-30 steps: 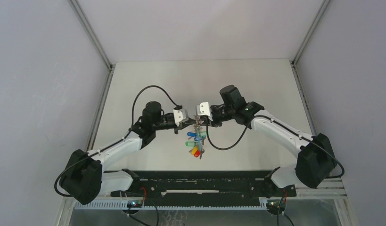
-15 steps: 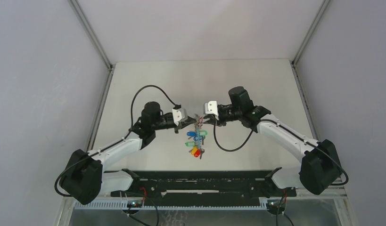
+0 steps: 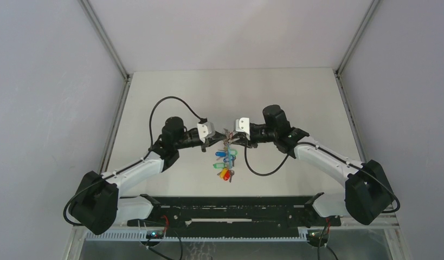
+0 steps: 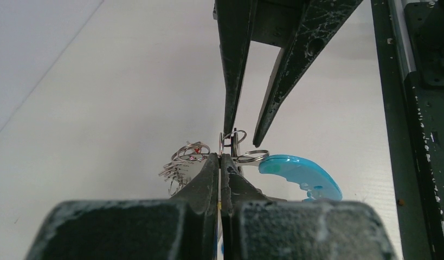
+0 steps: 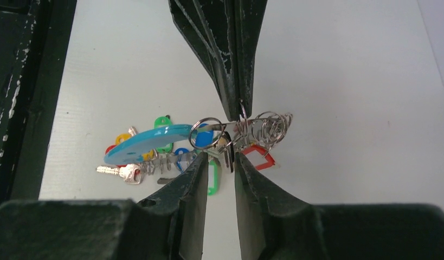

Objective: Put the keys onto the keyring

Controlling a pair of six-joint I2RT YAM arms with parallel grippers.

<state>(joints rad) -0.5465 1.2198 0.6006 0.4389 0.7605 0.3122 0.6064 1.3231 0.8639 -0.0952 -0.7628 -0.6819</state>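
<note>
My left tool [image 4: 220, 158] is clamped shut on the keyring [image 5: 154, 138], held in the air above the desk [image 3: 295, 97], with the keys [image 3: 225, 165] dangling. My right tool [image 5: 220, 156] stands slightly apart around a small split ring [image 4: 234, 135]; I cannot tell if it grips. A sideways tug could wrench the keyring free.

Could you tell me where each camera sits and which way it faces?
Top external: above, behind the bases, looking down; both arms, left gripper facing right gripper by the keys.
Left wrist: looks along its shut fingers toward the right gripper.
Right wrist: looks along its parted fingers toward the left gripper.
Shared: both wrist views show the turquoise piece.
</note>
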